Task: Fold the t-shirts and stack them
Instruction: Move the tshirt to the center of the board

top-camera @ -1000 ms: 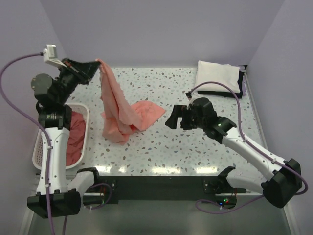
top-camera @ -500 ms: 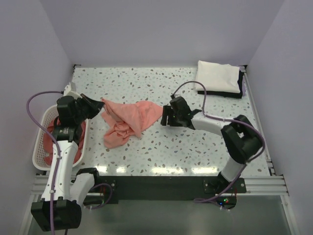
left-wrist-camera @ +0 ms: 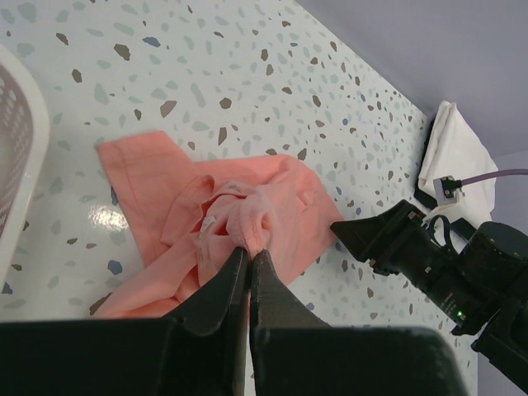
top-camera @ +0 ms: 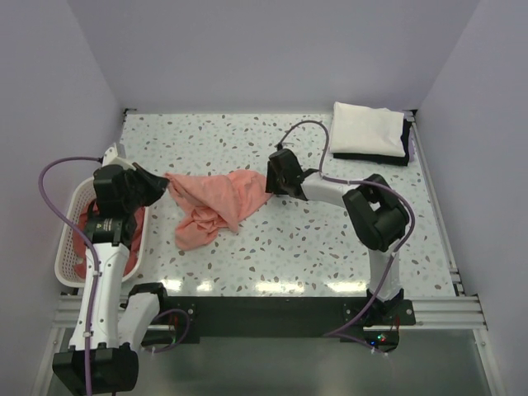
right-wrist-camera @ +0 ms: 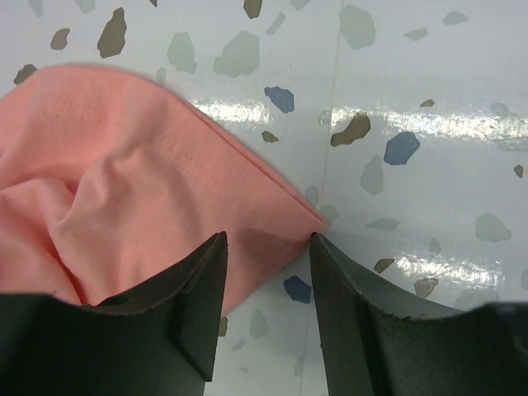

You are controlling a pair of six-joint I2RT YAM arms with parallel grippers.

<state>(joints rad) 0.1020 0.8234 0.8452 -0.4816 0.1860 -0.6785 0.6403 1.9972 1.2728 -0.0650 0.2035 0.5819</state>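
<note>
Basket (top-camera: 64,264) sits at the left worktop (top-camera: 330,247) edge. Just right of the basket is my left pincer (left-wrist-camera: 248,252), clenched on a bunched fold of the t-shirt (top-camera: 223,198). The shirt lies crumpled flat, right of the basket. Farther right is my right pincer (right-wrist-camera: 266,241), jaws apart astride the shirt's far corner hem, not gripping. Speckled worktop shows beyond it and toward the near edge. A second ago the shirt hung high from my left pincer, and my right pincer stood off it, wider.

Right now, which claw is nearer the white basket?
Left. The left claw sits just right of the basket, shut on the pink t-shirt; the right claw is across the t-shirt, at its far corner.
</note>
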